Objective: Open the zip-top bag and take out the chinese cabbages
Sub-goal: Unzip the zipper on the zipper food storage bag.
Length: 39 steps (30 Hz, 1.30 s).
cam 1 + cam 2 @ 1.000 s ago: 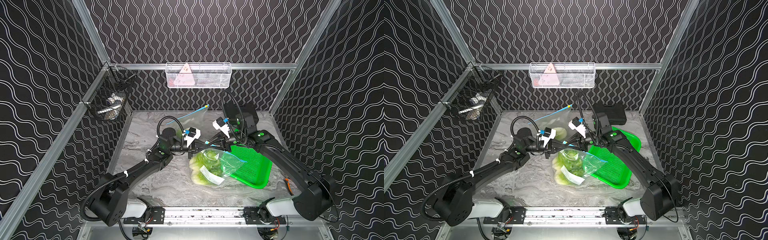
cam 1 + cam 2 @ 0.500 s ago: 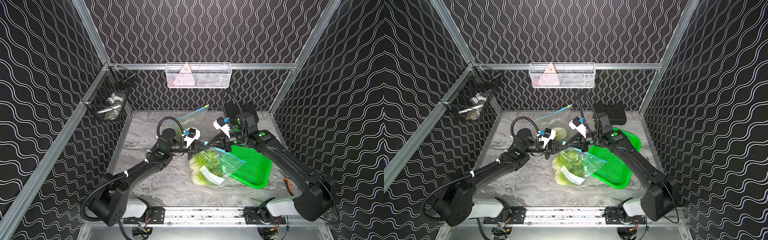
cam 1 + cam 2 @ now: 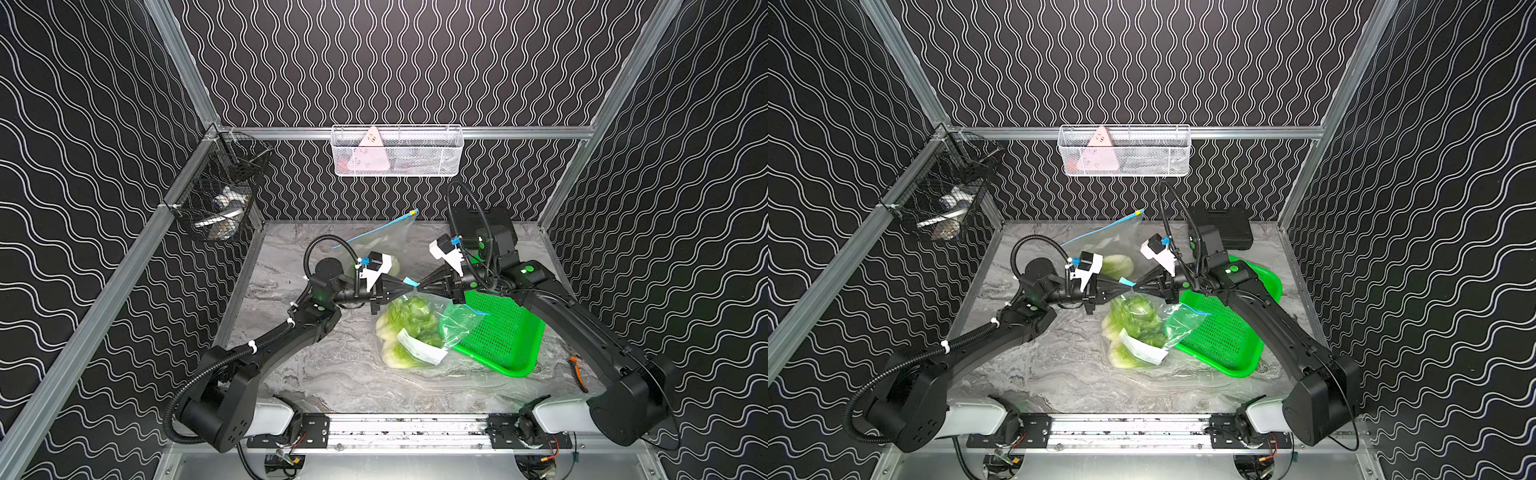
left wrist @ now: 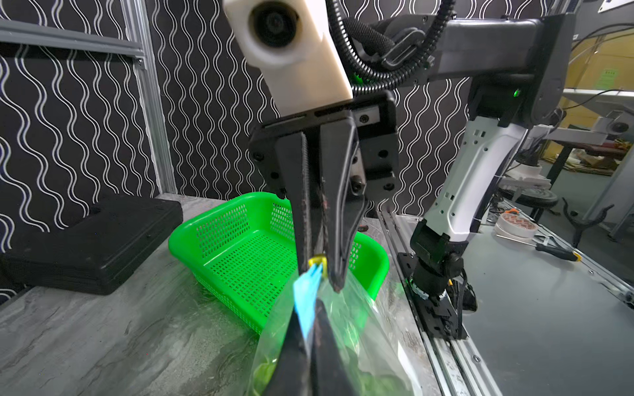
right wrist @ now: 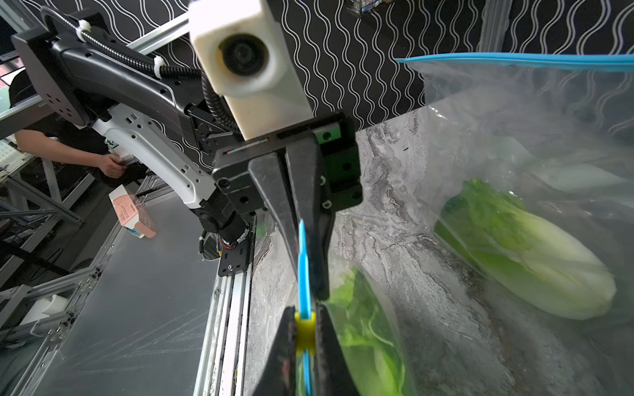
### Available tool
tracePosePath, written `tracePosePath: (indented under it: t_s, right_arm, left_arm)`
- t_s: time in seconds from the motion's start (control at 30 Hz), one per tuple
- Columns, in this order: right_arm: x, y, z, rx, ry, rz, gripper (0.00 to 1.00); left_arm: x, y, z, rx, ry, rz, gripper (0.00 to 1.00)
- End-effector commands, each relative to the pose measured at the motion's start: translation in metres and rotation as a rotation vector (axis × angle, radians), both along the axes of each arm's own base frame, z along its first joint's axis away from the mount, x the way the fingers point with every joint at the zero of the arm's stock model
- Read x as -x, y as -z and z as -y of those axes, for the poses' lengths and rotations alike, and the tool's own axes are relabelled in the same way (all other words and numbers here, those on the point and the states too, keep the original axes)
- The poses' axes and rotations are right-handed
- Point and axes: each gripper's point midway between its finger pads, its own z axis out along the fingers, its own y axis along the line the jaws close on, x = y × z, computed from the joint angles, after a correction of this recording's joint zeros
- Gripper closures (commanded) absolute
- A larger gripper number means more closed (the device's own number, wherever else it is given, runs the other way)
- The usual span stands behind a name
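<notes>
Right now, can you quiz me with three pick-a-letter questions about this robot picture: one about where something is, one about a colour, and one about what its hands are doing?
1. Where is the green plastic mesh basket?
A) on the marble table
B) on the back wall
C) in the air

2. What colour is the little slider on the held clear plastic zip-top bag?
A) red
B) yellow
C) black

3. How are the left hand and right hand?
A) both open
B) both shut on the bag's top
C) both far from the bag

Answers: A, it sits on the table. B, yellow shows between the right hand's fingers. B, both pinch at the blue zip strip.
</notes>
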Motion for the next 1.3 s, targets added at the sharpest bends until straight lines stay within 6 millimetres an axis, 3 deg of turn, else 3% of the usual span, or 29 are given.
tracePosePath:
  t_s: [0.0, 0.4, 0.77, 1.07, 1.1, 1.27]
  right_arm:
    - [0.005, 0.007, 0.009, 0.024, 0.002, -0.028, 1.0]
    - [-0.007, 0.015, 0.033, 0.049, 0.098, -0.021, 1.0]
    - [-0.008, 0.023, 0.051, 0.092, 0.179, -0.012, 1.0]
    - [-0.009, 0.024, 0.065, 0.15, 0.28, 0.011, 1.0]
    - [-0.008, 0.036, 0.068, 0.175, 0.295, -0.009, 1.0]
    - [-0.007, 0.04, 0.075, 0.222, 0.329, -0.017, 1.0]
  left_arm:
    - [-0.005, -0.019, -0.007, 0.057, -0.042, 0.061, 1.0]
    - [-0.027, -0.039, -0.039, 0.164, -0.154, 0.071, 1.0]
    - [-0.06, -0.065, -0.077, 0.199, -0.283, 0.066, 1.0]
    - [-0.075, -0.065, -0.099, 0.222, -0.363, 0.048, 1.0]
    - [-0.075, -0.067, -0.1, 0.224, -0.366, 0.052, 1.0]
    - [-0.08, -0.064, -0.103, 0.222, -0.385, 0.037, 1.0]
